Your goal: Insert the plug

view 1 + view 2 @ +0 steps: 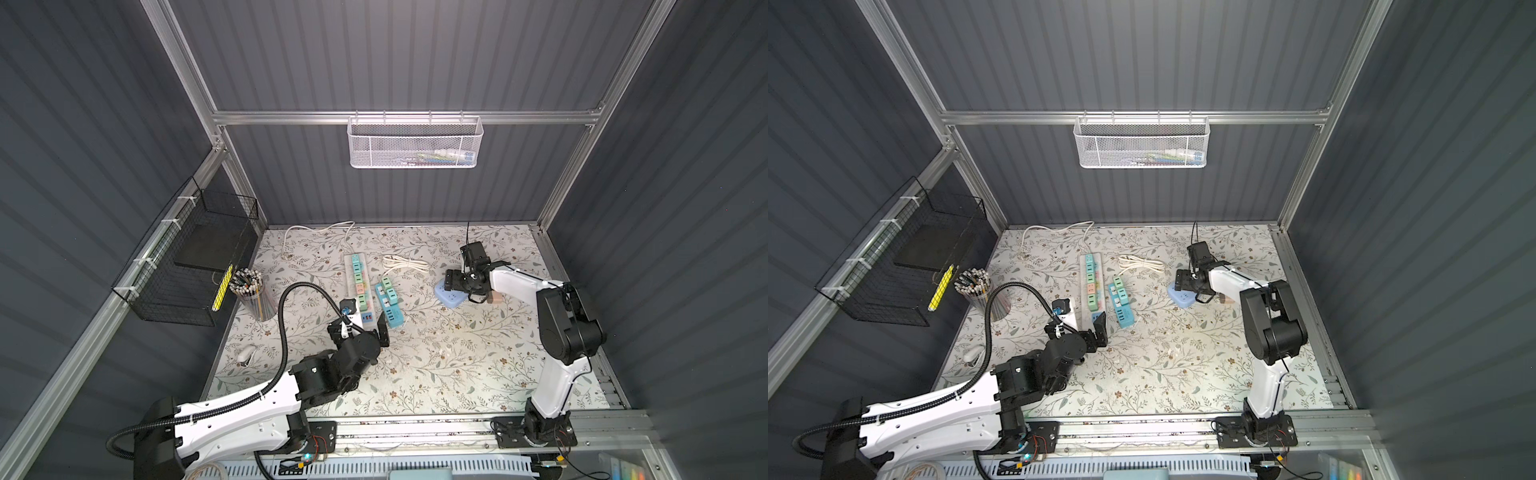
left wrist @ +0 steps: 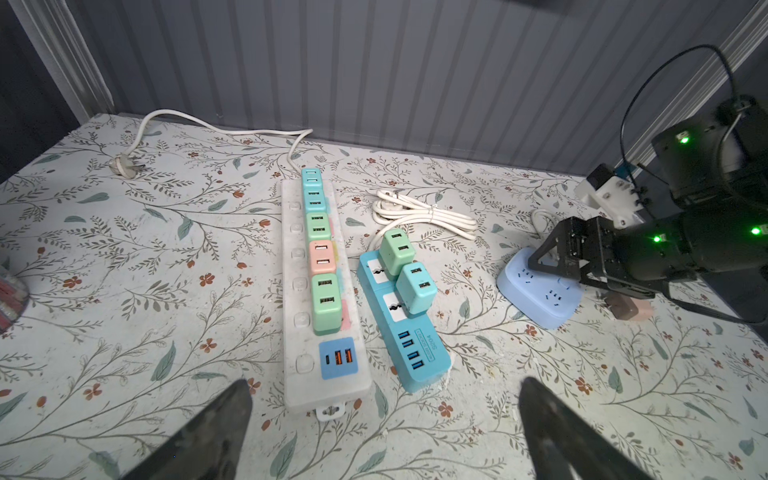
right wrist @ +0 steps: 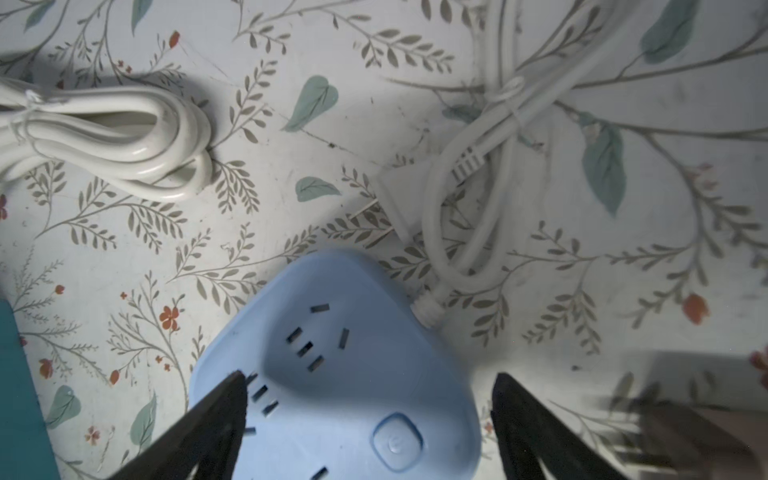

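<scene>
Right claw (image 3: 370,378) spread wide, empty, over blue socket (image 3: 353,332), left claw (image 2: 384,382) wide apart, empty, at strip's (image 2: 291,291) six o'clock

white tabletop (image 2: 124,291): brown sprigs, teal leaves, red flowers | long white plastic power strip (image 2: 291,266): teal, green, pink plug cubes (image 2: 328,303) | short turquoise plastic strip (image 2: 415,353) | rounded pale-blue socket hub (image 3: 353,374)

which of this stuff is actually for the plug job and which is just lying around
For the job: pink plug adapter; light blue socket block; right pincer, open over the block.

Just lying about: pencil cup; black wire basket; white mesh basket; bundled white cable.
</scene>
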Controlling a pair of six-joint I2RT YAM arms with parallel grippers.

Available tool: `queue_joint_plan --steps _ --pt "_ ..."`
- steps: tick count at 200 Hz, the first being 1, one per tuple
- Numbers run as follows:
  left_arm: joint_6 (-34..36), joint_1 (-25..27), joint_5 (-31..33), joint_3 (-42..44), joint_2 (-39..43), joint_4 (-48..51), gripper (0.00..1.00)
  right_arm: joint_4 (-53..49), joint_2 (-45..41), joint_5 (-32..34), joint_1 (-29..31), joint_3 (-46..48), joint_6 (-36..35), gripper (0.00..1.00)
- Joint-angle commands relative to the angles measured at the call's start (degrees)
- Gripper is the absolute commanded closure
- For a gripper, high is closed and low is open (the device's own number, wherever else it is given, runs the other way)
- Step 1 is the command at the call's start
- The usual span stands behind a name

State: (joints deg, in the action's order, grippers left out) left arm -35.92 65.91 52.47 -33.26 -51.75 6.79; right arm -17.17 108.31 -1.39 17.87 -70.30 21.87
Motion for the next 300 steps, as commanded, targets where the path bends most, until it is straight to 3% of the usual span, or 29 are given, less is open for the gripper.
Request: queue_joint_plan --steps 1,67,129,174,217,246,300 --pt "1.03 -0.43 -0.7 -1.16 0.83 0.2 0.0 0.95 0.45 -4.64 -0.09 -1.23 -0.84 0.07" --pt "1.62 -1.3 -1.22 -0.89 0.95 -0.01 0.0 4.5 -0.08 -9.94 1.3 3.82 4.29 0.12" --pt "1.74 -2.18 -3.31 -1.77 -1.34 -1.32 0.0 7.87 -6.32 -7.72 6.33 11.6 7.81 0.13" --pt "1.19 -2.26 -3.77 -0.6 -0.15 -1.51 0.0 6.69 -8.9 -4.73 7.71 12.49 6.17 0.14" --pt "1.14 -2.28 -3.61 -0.26 1.1 -0.77 0.0 -0.47 -8.46 5.48 7.49 4.35 -0.22 0.01" --pt "1.29 -2.41 -3.4 -0.44 1.21 -0.59 0.0 -4.01 -0.62 2.66 5.57 -5.6 -1.29 0.07" --pt "1.48 -2.72 -3.33 -1.74 1.9 1.99 0.0 -7.36 10.52 -0.36 4.13 -17.93 -1.18 0.09"
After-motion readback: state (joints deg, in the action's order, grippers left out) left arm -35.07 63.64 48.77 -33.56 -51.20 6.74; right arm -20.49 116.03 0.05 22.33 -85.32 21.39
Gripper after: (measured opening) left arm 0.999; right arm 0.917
